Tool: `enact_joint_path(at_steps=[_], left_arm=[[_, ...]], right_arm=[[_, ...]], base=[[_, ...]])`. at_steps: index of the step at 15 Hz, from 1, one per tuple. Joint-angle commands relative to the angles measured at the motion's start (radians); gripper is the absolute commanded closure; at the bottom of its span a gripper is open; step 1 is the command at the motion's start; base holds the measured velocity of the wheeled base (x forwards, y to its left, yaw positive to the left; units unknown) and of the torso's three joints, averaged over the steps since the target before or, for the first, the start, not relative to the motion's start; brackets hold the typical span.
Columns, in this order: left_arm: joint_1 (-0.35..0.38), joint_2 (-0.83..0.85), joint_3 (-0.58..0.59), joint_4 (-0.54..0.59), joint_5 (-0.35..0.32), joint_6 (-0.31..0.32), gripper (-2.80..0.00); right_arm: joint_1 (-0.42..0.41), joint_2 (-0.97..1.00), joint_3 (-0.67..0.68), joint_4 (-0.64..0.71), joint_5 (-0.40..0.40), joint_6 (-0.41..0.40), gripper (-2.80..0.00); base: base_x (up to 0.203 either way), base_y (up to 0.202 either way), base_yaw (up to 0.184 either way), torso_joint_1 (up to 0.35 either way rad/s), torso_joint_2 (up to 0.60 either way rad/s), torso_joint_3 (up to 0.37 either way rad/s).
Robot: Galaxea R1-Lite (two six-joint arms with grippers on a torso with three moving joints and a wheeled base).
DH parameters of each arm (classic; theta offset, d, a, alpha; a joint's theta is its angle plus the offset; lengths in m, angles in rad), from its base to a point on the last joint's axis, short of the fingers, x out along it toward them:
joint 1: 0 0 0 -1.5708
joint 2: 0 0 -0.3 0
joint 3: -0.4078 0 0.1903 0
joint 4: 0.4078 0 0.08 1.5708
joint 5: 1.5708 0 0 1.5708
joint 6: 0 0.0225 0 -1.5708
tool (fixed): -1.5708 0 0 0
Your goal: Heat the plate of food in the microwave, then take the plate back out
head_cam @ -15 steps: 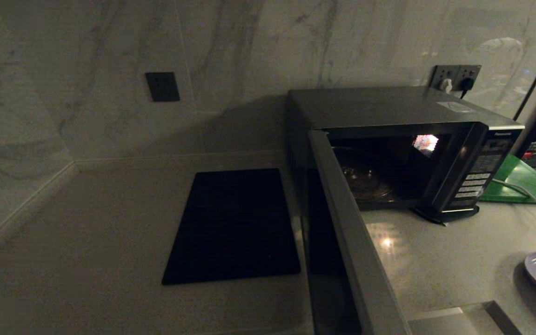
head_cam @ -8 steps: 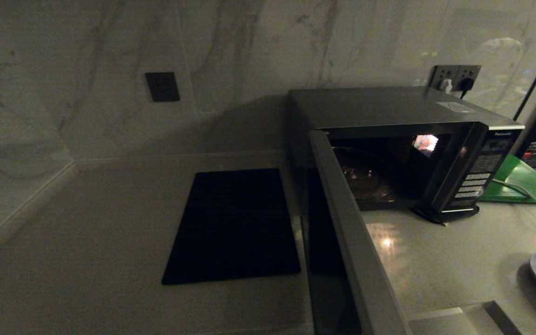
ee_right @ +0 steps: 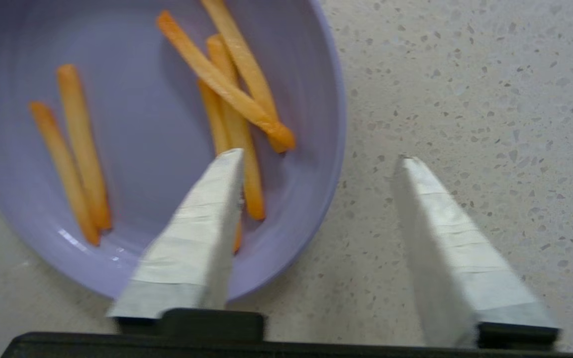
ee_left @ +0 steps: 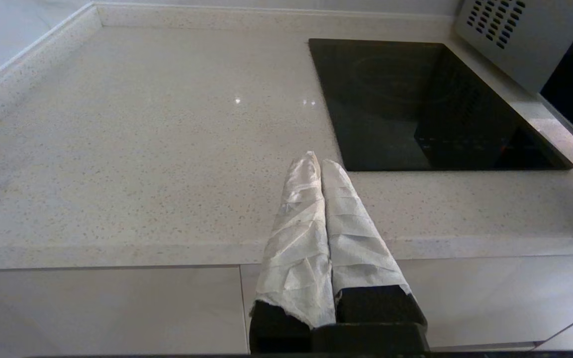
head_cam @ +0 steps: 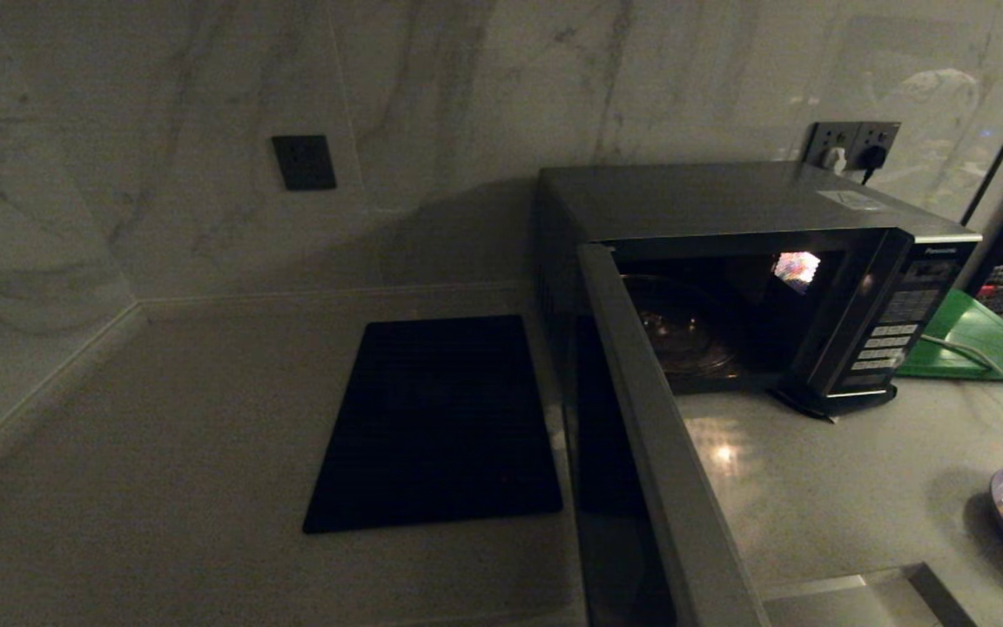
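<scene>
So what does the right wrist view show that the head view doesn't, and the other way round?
Only the right wrist view shows the right gripper, open, one finger over the plate of food, the other over the countertop. Only the head view shows the microwave with its door swung open, the black slab and the green board. Both show the plate with fries on the counter.

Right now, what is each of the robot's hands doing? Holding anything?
Left gripper: fingers shut, holding nothing, above the counter's front edge.
Right gripper: fingers open, straddling the rim of the plate of food, holding nothing.
</scene>
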Motion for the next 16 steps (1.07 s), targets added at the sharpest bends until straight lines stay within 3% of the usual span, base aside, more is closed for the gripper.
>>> enact_joint_path(at_steps=[1,6,11,12,16], left_arm=[[-0.001,0.000,0.000,0.000,0.000,-0.001,0.00],[0.000,0.000,0.000,0.000,0.000,-0.001,0.00],[0.000,0.000,0.000,0.000,0.000,-0.001,0.00],[0.000,0.000,0.000,0.000,0.000,-0.001,0.00],[0.000,0.000,0.000,0.000,0.000,-0.001,0.00]], right_arm=[[0.000,-0.040,0.004,0.000,0.009,-0.001,-2.80],[0.003,-0.228,0.010,0.003,0.078,-0.050,-2.80],[0.014,-0.432,0.019,0.002,0.120,-0.174,-2.80],[0.023,-0.470,0.020,0.002,0.120,-0.195,0.00],[0.106,-0.587,0.036,-0.010,0.116,-0.315,0.00]], base=[[0.000,0.000,0.000,0.000,0.00,0.000],[0.000,0.000,0.000,0.000,0.00,0.000],[0.000,0.000,0.000,0.000,0.00,0.000],[0.000,0.000,0.000,0.000,0.00,0.000],[0.000,0.000,0.000,0.000,0.00,0.000]])
